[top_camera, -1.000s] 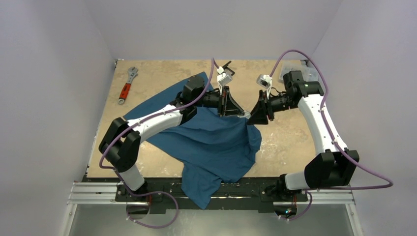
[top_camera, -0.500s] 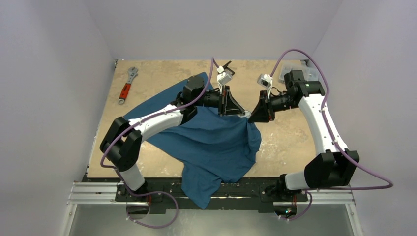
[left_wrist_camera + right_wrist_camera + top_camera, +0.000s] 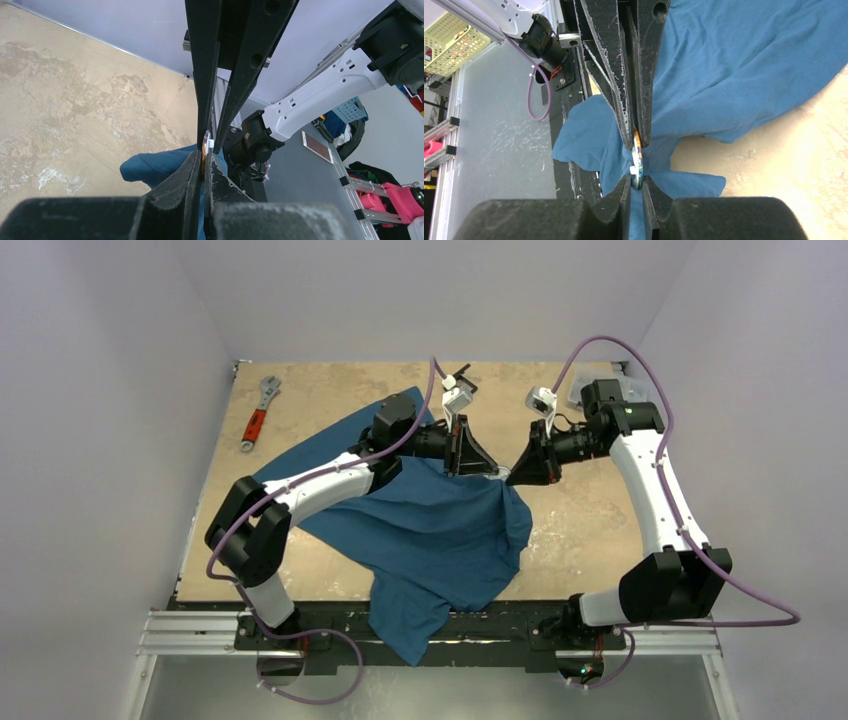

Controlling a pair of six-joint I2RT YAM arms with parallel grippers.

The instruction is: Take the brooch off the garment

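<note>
From above, a mottled tan table (image 3: 330, 390) sits inside pale lilac walls. The right gripper (image 3: 512, 473) has closed beside the left gripper (image 3: 490, 472) since a second ago, and their tips meet above the lifted upper edge of the large dark teal-blue T-shirt (image 3: 440, 530), whose hem hangs over the near table edge. A red-handled adjustable wrench (image 3: 258, 412) lies well apart at the far left, with bare tabletop around it and to the right of the cloth.

In the left wrist view, the left gripper (image 3: 203, 159) is pinched nearly closed on a fold of the shirt (image 3: 155, 167), with the small disc of the brooch (image 3: 206, 142) edge-on at its tips.

In the right wrist view, the right gripper (image 3: 638, 184) is narrowed onto the thin, edge-on brooch (image 3: 638, 161), the left arm's fingers (image 3: 624, 100) clamping from the opposite side over the shirt (image 3: 734, 65).
</note>
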